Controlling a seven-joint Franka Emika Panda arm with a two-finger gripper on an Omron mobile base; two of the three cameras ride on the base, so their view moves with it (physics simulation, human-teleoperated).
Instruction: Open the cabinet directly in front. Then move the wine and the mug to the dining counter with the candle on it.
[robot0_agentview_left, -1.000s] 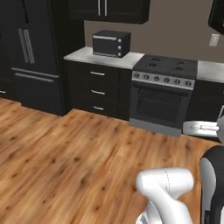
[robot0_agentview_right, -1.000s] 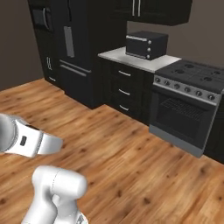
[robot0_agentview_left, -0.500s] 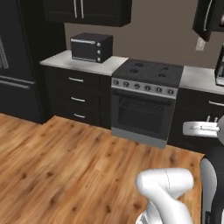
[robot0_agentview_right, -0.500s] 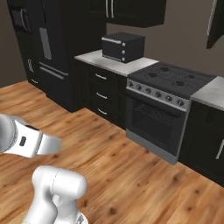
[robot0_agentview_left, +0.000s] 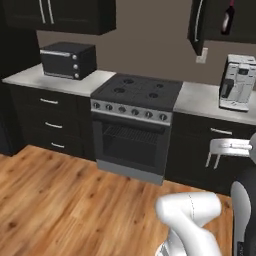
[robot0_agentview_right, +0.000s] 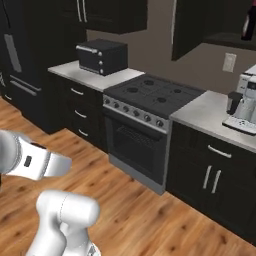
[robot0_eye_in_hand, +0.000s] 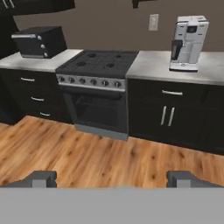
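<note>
Dark wine bottle (robot0_agentview_left: 228, 19) stands at the open cabinet's (robot0_agentview_left: 197, 27) shelf edge, above coffee machine (robot0_eye_in_hand: 187, 37) on counter; gripper (robot0_eye_in_hand: 112, 178) wide, holding nothing.

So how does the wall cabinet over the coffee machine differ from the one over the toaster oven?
The cabinet over the coffee machine has its door swung open, showing the wine on a shelf. The cabinet over the toaster oven is shut, its two pale bar handles side by side. Both are dark and wall-mounted.
</note>
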